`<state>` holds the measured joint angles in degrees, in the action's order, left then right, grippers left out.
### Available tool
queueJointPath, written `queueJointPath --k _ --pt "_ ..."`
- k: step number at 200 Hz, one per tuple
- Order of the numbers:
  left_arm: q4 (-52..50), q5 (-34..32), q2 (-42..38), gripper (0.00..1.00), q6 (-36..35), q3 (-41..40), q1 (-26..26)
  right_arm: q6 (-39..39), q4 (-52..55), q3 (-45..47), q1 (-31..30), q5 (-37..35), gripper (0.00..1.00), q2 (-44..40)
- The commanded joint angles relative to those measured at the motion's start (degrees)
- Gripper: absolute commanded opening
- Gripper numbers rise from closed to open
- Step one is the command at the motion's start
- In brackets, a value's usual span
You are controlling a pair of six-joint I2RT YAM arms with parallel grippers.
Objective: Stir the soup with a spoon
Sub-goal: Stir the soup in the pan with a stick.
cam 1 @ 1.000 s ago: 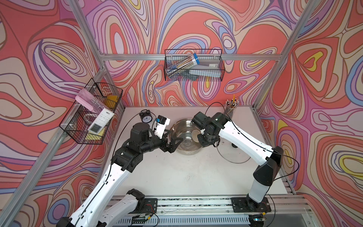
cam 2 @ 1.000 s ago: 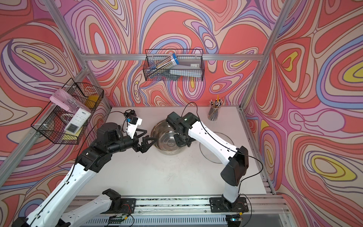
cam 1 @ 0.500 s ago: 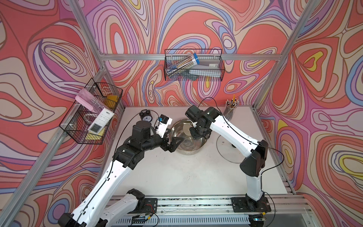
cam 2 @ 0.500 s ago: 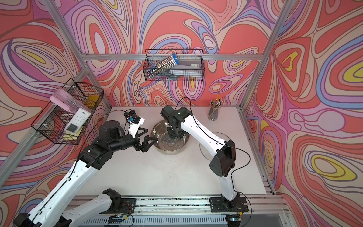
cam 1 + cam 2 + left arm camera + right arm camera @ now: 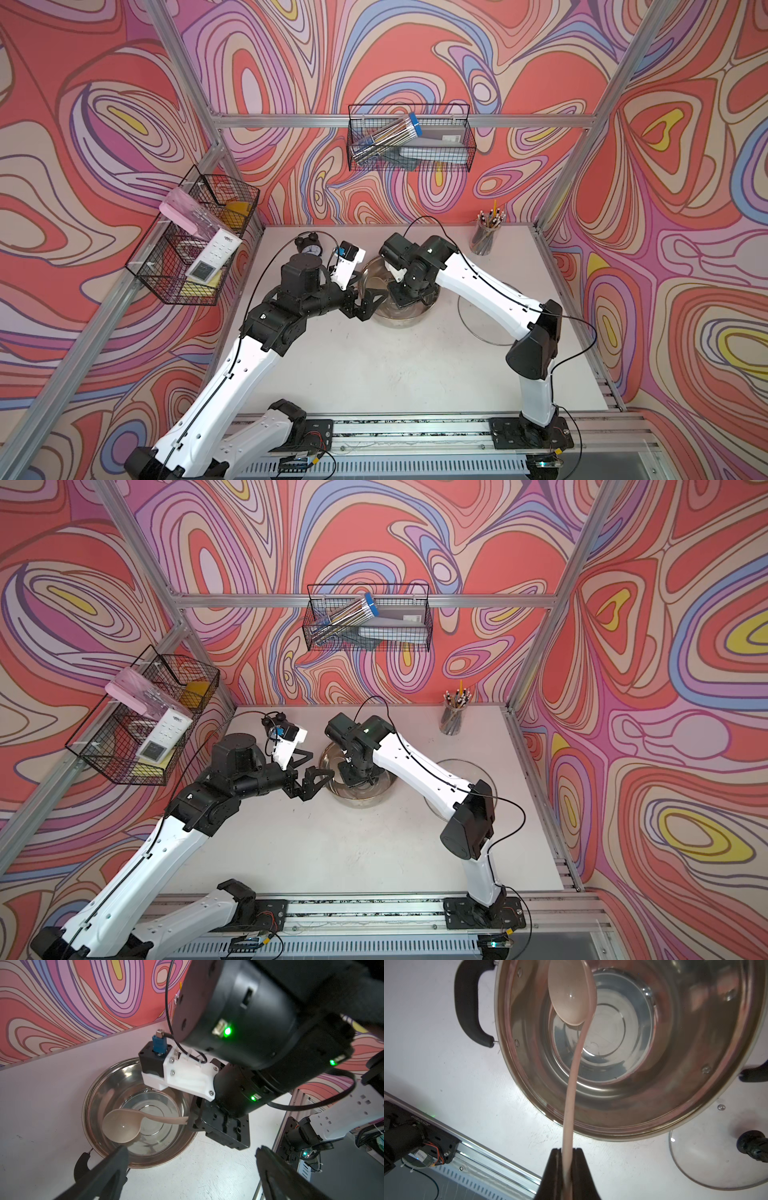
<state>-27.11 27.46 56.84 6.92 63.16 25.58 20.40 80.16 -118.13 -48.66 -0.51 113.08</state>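
The steel pot stands mid-table toward the back. In the left wrist view its wall rings a clear, shiny inside, and no coloured soup shows. The cream spoon has its bowl low inside the pot, near the wall by a black pot handle. My right gripper hangs over the pot, shut on the spoon's slim handle. My left gripper stands open and empty just outside the pot's left rim.
A glass lid lies right of the pot. A cup of pencils stands at the back right and an alarm clock at the back left. Wire baskets hang on the walls. The arms' rail runs along the front.
My right arm has swung left over the pot, sweeping the spoon toward the pot's left side. The left arm has barely moved and stays open.
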Motion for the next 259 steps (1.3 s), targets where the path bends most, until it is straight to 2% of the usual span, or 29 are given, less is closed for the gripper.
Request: queueJointPath --k 1,46,102,144,188,259 --pt "0.0 -0.5 0.1 0.99 0.2 1.5 0.4 0.4 -0.1 2.7 -0.6 0.8 0.0 -5.3" --pt "1.8 -0.3 0.1 0.99 1.5 0.7 0.3 1.8 1.3 10.2 -0.8 -0.7 0.0 -11.2" --pt "2.3 0.1 0.5 0.99 1.6 0.7 0.3 3.1 3.9 14.1 0.4 -8.9 0.0 -13.5" --pt "1.9 0.1 0.4 0.99 1.5 0.4 0.3 2.2 2.6 10.5 4.3 -10.3 0.0 -11.9" --pt "1.4 0.4 0.4 0.99 0.7 0.0 0.4 -0.3 1.5 4.8 6.7 -11.1 0.0 -5.4" --pt "-3.7 -1.4 2.3 0.99 -3.9 3.0 0.4 -3.1 0.0 -4.3 6.0 -2.1 0.0 0.7"
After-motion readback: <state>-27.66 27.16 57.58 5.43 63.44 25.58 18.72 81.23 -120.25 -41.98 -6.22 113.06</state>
